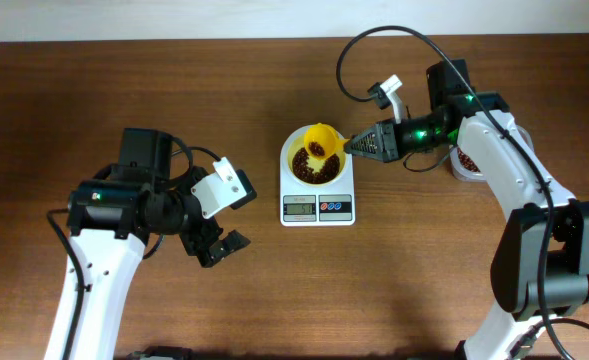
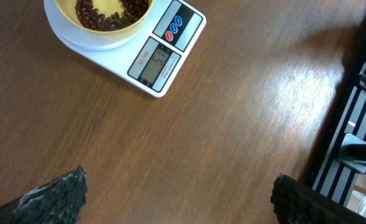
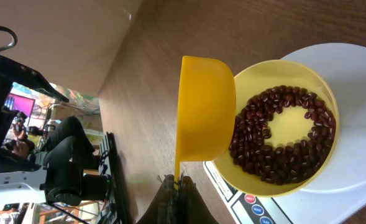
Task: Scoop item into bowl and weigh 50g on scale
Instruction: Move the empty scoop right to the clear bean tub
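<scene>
Your right pincer (image 3: 178,186) clamped tight on thin handle of yellow scoop (image 3: 204,109). Just ahead of fingertips, scoop cup hung tilted over near rim of bowl (image 3: 288,127). Red-brown beans (image 3: 257,146) lay in ring inside bowl, bare patch at centre. Bowl sat on scale (image 3: 356,168) beneath. Well beyond, your left pincer (image 1: 219,245) stood wide open, holding nothing, above table (image 1: 174,80).

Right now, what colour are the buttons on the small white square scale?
Red and blue; the white square scale shows its buttons best in the left wrist view.
</scene>
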Available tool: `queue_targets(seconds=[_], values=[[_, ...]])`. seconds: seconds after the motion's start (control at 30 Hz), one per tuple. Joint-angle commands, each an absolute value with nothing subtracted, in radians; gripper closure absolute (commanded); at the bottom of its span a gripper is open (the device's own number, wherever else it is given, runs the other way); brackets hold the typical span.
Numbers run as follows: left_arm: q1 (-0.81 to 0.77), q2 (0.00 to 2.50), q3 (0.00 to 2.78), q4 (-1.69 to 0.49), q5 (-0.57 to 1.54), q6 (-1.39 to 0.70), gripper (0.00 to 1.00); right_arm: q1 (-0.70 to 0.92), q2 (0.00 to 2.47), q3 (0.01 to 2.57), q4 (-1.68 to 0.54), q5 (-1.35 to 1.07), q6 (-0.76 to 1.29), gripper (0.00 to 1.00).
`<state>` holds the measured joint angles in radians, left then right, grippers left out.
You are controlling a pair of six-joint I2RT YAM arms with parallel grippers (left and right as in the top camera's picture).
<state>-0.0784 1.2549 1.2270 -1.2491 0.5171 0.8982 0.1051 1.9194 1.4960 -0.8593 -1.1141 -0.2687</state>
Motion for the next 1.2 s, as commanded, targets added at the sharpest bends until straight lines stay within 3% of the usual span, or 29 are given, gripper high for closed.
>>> queue_targets(seconds=[0.0, 0.33, 0.53, 0.63, 0.83, 0.97, 1.17], values=[[-0.082, 1.251, 1.24, -1.25, 0.535, 0.914, 0.01, 0.102, 1.918, 1.516, -0.837, -1.148, -0.276, 0.96], [-0.082, 1.251, 1.24, -1.25, 0.535, 0.914, 0.01, 0.089, 1.918, 1.516, -0.722, -1.151, -0.265, 0.96], [-0.082, 1.251, 1.24, -1.25, 0.535, 0.914, 0.01, -0.094, 1.918, 1.516, -0.74, -1.331, -0.183, 0.96], [-0.082, 1.251, 1.24, -1.25, 0.535, 0.914, 0.01, -0.223, 1.918, 1.516, -0.775, -1.234, -0.187, 0.96], [-0.082, 1.251, 1.24, -1.25, 0.535, 0.914, 0.01, -0.498, 1.916, 1.516, -1.047, -1.114, -0.465, 0.96], [-0.082, 1.251, 1.24, -1.25, 0.535, 0.914, 0.01, -0.614, 1.9, 1.523, -1.056, -0.945, -0.483, 0.96], [-0.082, 1.251, 1.24, -1.25, 0.535, 0.914, 0.01, -0.566, 1.84, 1.524, -0.941, -0.613, -0.482, 0.96]])
